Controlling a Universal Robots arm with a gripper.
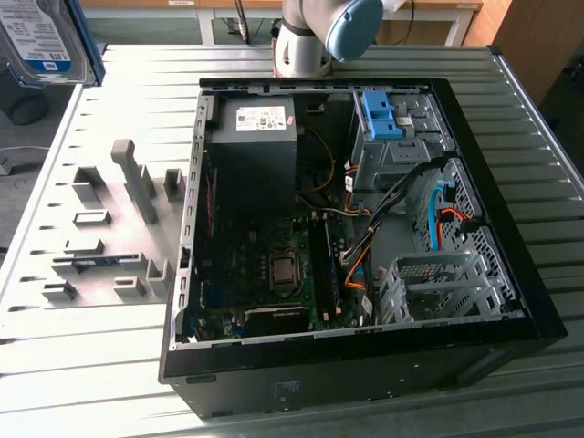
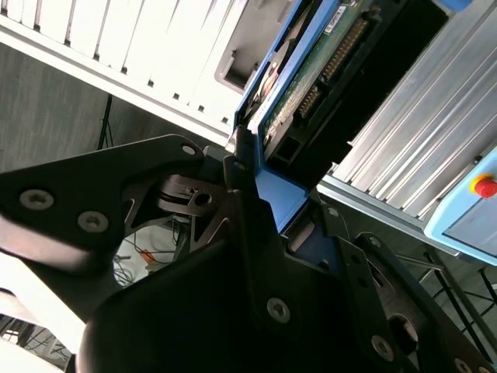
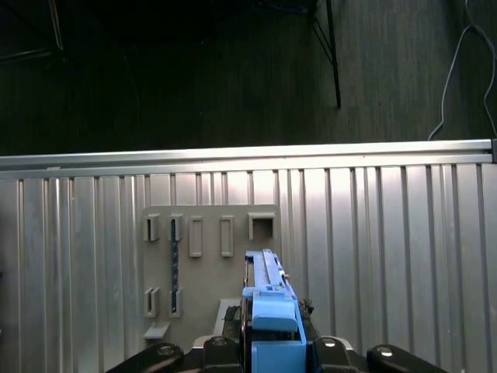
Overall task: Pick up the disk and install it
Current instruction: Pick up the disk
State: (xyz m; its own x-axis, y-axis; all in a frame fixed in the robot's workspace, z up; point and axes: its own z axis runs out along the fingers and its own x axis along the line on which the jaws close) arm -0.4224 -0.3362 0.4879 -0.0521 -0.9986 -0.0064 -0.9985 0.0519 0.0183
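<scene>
Nearest in the second wrist view: black gripper (image 2: 273, 190), pinched tight on the disk (image 2: 307, 89) at its blue-railed end. Held edge-on, showing green circuit board and a connector row on one face; label side turned away and hidden. Far end of the disk cut off by the picture's edge. Beyond it, pale ribbed table (image 2: 101, 39). Off to one side, a pale blue box (image 2: 466, 214) with a red button (image 2: 483, 186), partly cropped.

In the first wrist view, a look straight along the disk's thin edge: blue rail (image 3: 272, 307) jutting past the finger linkage, metal body behind it out of sight. Held clear of the table, in line with a grey fixture plate (image 3: 210, 268) carrying small slotted holders; contents of one slot too small to tell. Farther off, dark floor (image 3: 194, 70) with a cable (image 3: 458, 70).

In the exterior view, open computer case (image 1: 511, 301) closest. Inside it:
- motherboard (image 1: 274, 265)
- grey power supply (image 1: 255, 137)
- drive cage (image 1: 388, 160) topped by a blue bracket (image 1: 381, 114)

Lower bays tangled with wires and hard to read. Disk (image 1: 41, 36) again in the upper corner on the exterior view's left, cropped by two edges, well apart from the case. At the back, arm joint (image 1: 315, 36), upper part cut off.
</scene>
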